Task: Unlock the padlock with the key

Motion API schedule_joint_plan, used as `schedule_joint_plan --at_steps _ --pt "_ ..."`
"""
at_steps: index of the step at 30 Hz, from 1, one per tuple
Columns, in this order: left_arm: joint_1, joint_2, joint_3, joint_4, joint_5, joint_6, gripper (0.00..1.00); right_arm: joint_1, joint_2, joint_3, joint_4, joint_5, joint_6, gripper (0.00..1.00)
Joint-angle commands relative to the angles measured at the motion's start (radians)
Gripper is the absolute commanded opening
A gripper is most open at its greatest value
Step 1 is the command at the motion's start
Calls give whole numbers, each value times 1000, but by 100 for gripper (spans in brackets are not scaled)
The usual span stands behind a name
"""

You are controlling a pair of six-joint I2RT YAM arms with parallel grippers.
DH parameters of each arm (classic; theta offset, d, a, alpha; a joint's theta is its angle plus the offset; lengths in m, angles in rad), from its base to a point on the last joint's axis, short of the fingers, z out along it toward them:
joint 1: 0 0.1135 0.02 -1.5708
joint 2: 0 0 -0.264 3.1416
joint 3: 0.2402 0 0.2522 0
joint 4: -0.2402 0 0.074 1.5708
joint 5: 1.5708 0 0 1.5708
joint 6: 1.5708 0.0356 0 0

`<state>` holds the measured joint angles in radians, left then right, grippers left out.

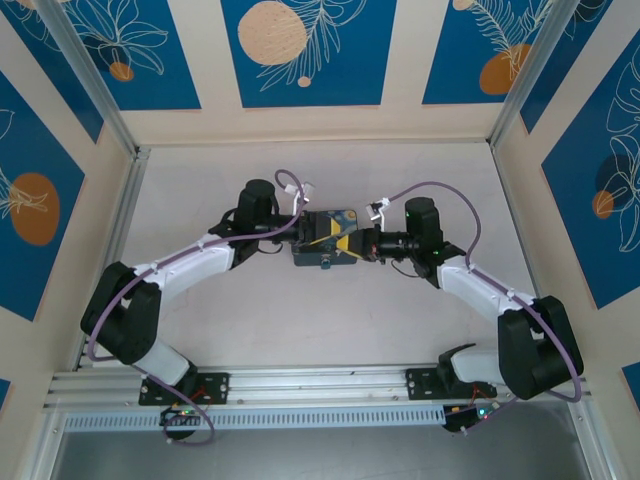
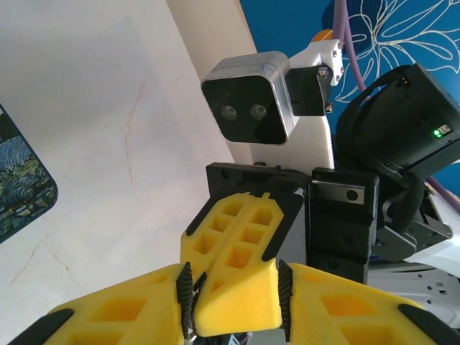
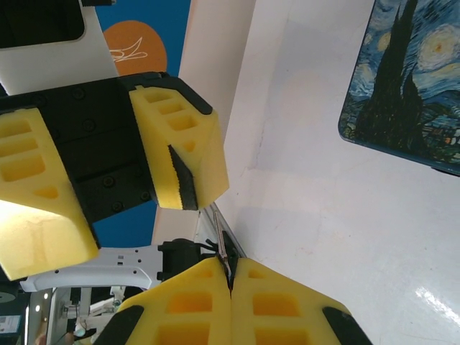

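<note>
First, right gripper (image 3: pixel 231 264): pressed fully together, its two yellow fingers meeting along one seam and pinching the key.
Key (image 3: pixel 221 244): a thin grey metal sliver that sticks out of that seam just past the fingertips, over the middle of the worktop.
Left gripper (image 2: pixel 236 272): partly open and holding nothing that can be made out. From the right wrist its yellow fingers (image 3: pixel 178 144) stand well apart, with the black body showing between them.
Meeting of the two: they face each other tip to tip. From the left wrist, the right gripper's joined fingers (image 2: pixel 241 237) sit in the gap between the left one's black ribbed pads. Whether they touch cannot be told.
Box (image 1: pixel 335 228): painted in blue and yellow swirls, it lies flat at the middle of the worktop. From above it appears between the two grippers. From the right wrist it lies apart from the key.
Worktop (image 1: pixel 330 320): pale and marbled. Both arms reach from its near edge to its middle.
Camera (image 2: pixel 251 100): grey with two lenses, mounted on the right wrist and turned toward the left gripper.
</note>
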<state>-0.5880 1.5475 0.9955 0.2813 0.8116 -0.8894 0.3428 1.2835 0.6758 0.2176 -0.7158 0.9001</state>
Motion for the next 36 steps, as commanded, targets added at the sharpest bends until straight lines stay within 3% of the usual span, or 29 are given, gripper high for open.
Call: schedule_joint_plan --at_steps 1,12,36 --pt "10 15 -19 43 34 -9 37 -9 -26 -15 8 -36 -2 0" --pt "11 47 -38 44 20 0 46 -15 -39 -28 16 -35 2 0" --pt "-6 63 -57 138 42 -53 24 -15 13 -41 75 -28 28 0"
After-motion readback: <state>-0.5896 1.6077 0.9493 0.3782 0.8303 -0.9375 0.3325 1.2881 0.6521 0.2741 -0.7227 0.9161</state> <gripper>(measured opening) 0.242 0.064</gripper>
